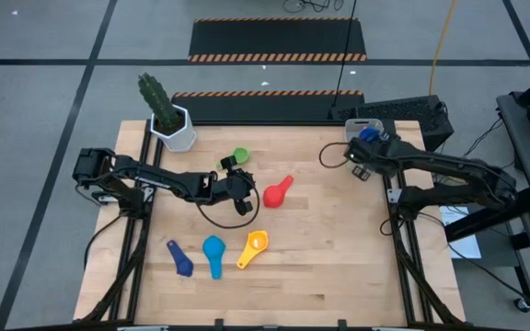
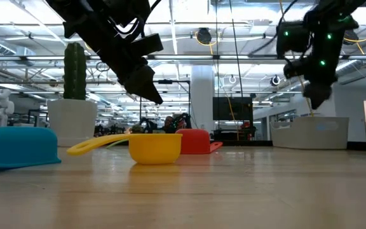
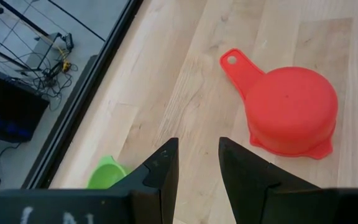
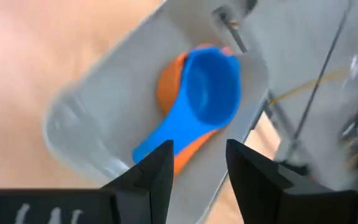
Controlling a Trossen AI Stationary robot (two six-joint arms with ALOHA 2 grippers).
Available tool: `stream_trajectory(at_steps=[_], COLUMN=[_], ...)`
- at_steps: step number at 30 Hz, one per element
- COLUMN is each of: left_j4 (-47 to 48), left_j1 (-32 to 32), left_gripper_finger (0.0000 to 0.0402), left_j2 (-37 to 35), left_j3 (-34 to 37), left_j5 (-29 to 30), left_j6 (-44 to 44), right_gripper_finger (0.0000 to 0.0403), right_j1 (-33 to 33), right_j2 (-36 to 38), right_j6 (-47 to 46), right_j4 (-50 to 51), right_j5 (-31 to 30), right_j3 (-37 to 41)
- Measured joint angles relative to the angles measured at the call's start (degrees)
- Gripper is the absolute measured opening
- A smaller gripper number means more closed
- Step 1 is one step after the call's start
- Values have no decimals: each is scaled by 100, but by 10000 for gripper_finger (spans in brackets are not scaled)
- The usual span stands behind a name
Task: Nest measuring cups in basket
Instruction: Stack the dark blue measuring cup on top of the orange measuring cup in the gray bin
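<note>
Light blue cup [image 2: 19, 145] sits closest. Basket [image 4: 104, 118] holds blue cup [image 4: 197, 102] over orange cup [image 4: 169, 87]; five remain on bench [image 1: 339, 257]. Left hand [image 3: 194, 163] and right hand [image 4: 197, 165] both apart, empty.

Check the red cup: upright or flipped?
Flipped, mouth down. In the left wrist view the red cup shows its closed base, rim flat against the table; the low view shows it the same way, behind the yellow cup.

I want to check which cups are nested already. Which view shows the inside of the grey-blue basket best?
The right wrist view: it looks down into the light grey-blue plastic basket, showing a blue plastic measuring cup sitting in an orange one. The high view shows only some blue beneath the right hand; the low view shows only its wall; the left wrist view misses it.
</note>
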State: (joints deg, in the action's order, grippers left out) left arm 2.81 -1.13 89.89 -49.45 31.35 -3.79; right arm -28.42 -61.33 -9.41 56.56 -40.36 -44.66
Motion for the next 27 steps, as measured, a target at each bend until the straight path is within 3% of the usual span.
stream_trajectory(at_steps=[3,13,20,27], left_j4=[-72,-598,-612,-647], left_j1=[49,344,346,379], left_gripper_finger=[118,118,118,118], left_j2=[0,0,0,0], left_j3=[0,0,0,0], left_j5=[-8,-674,-690,-691], left_j6=[-2,-90,-324,-361], right_gripper_finger=[142,132,65,12], right_j1=[-74,-610,-1172,-1453], right_j2=[-80,-1127,-1806,-1851], right_j6=[-1157,-231,-37,40], right_j4=[38,-582,-622,-426], right_j5=[148,2252,2405,2174], right_j3=[-400,-645,-643,-643])
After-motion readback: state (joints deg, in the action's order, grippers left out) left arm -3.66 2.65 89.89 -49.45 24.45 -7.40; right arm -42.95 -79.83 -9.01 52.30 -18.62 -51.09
